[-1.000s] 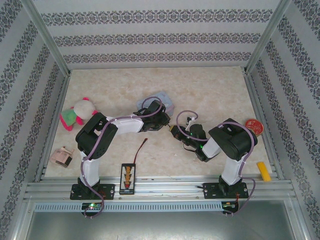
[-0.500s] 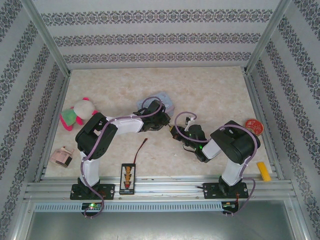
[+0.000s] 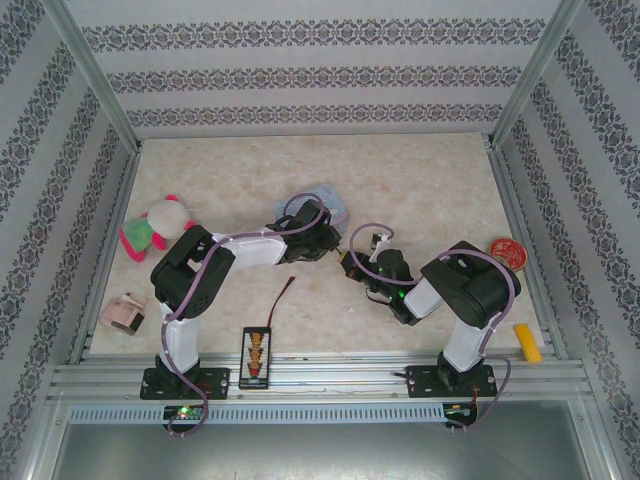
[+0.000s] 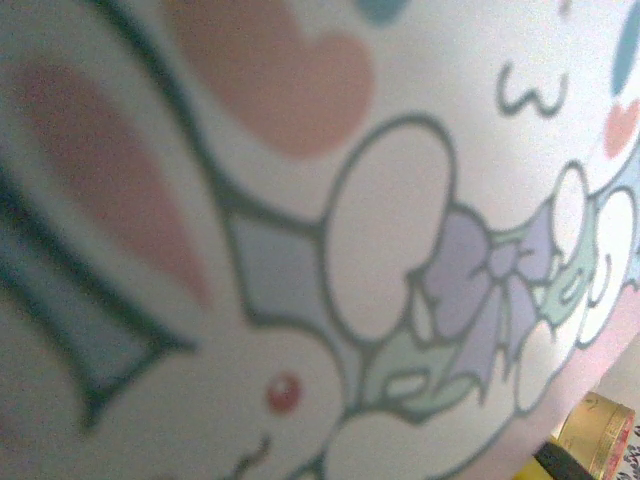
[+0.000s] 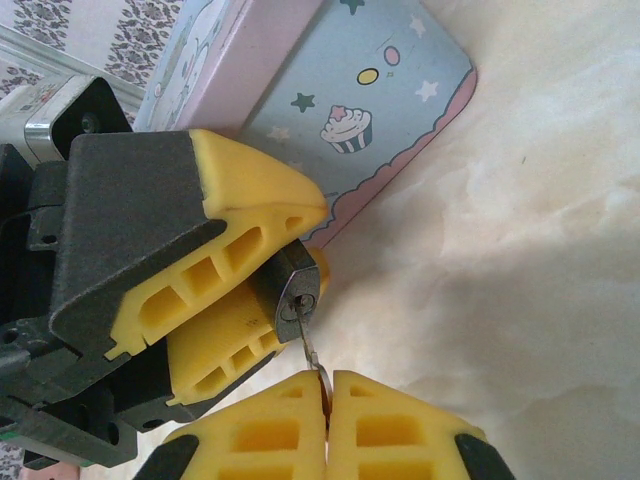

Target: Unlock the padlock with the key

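1. One padlock (image 5: 293, 290).
2. One key (image 5: 308, 345).
3. One light-blue tin (image 3: 325, 203) with cartoon print.
4. One plush toy (image 3: 155, 225).
5. One small pink box (image 3: 124, 313).
6. One black strip (image 3: 256, 356) with orange marks.
7. One thin dark wire (image 3: 285, 295) with a red tip.
8. One round red lid (image 3: 508, 251).
9. One yellow block (image 3: 527, 342).
10. Two arms on the counter (image 3: 420, 180): a left arm (image 3: 200, 270) and a right arm (image 3: 465, 285).
11. Four yellow fingers (image 5: 250, 190) in the right wrist view.
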`<state>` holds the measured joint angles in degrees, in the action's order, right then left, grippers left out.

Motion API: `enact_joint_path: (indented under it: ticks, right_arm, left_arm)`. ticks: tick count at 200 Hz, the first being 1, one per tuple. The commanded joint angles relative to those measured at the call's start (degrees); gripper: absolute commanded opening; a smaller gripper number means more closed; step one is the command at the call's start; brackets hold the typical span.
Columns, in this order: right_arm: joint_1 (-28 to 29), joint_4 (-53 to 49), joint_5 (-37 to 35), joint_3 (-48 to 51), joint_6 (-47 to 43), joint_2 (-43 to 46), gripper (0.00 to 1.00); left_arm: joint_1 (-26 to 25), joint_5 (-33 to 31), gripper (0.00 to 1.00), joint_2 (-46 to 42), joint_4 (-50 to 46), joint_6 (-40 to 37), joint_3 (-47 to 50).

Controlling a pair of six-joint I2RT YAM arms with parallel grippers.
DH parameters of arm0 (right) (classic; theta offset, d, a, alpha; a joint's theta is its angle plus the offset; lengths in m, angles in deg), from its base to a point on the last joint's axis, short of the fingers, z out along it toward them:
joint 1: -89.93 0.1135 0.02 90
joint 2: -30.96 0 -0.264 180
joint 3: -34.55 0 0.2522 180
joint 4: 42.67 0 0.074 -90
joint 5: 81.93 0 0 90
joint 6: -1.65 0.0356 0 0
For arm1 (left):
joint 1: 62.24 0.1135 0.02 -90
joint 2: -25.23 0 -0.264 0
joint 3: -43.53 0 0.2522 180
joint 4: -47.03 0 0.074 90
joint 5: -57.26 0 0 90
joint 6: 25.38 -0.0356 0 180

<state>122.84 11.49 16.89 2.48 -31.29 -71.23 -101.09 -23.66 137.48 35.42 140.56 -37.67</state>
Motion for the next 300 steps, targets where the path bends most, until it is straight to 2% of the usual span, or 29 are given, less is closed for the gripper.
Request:
enact_joint_path:
  ticks: [1, 54, 141, 176, 206, 250, 300]
  right_arm:
    - [1.4, 4.2, -1.3, -3.1, -1.2, 0.9, 0.00]
    - [2.6, 0.9, -5.3, -2.6, -2.4, 4.2, 0.00]
    - [1.5, -5.7, -5.7, -3.5, -5.3, 8.4, 0.00]
    - [1.3, -16.3, -5.5, -5.9, -4.6, 11.1, 0.00]
    - [1.4, -22.2, -3.9, -7.6, -0.3, 12.7, 0.00]
    - [1.1, -21.7, -1.8, -6.8, 4.6, 12.2, 0.00]
    - [-0.8, -18.8, 0.5, -5.2, 2.1, 12.2, 0.00]
  left_arm:
    - [-0.9, 8.1, 0.03, -0.6, -1.5, 3.0, 0.0]
    - [-1.1, 8.5, 0.03, -0.2, -2.1, 3.0, -0.8]
    - [-1.1, 8.6, 0.03, -0.8, -2.0, 2.9, -0.5]
    - [-1.1, 8.5, 0.03, -1.5, -1.8, 3.3, -0.2]
    - [-1.5, 8.8, 0.03, -1.3, -2.2, 3.4, -0.5]
    - [-2.0, 9.3, 0.03, -1.5, -2.1, 4.0, -0.6]
    - [-2.1, 9.3, 0.03, -2.3, -1.5, 4.3, 0.1]
